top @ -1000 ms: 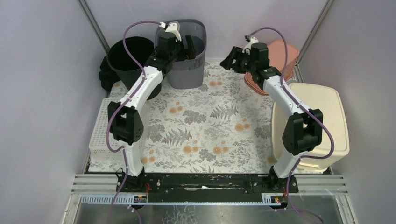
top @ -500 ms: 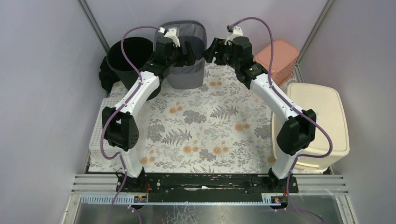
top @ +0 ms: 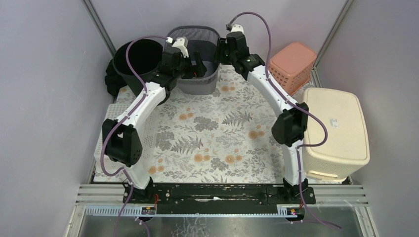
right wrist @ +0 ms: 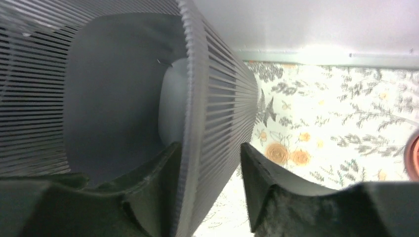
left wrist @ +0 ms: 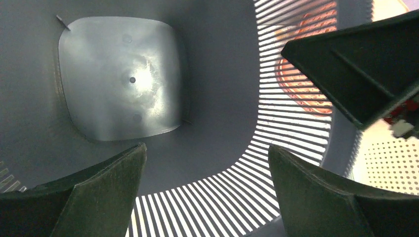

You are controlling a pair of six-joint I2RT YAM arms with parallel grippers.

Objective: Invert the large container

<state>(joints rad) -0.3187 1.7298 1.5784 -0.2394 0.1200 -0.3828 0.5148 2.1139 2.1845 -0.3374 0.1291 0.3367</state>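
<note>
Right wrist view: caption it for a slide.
Right pincer straddles the rim of the grey slatted bin, one finger inside, one outside.

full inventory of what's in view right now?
slatted bin: 1, grey, back centre, upright
bucket: 1, black, back left
perforated basket: 1, white, left edge, partly under the left arm
lattice basket: 1, pink, back right
tub: 1, cream, right side
floral cloth: 1, white with grey and orange print, covering the table
left gripper: 1, black, open, in the slatted bin's mouth
right gripper: 1, black, half open and closing, astride the slatted bin's wall
</note>
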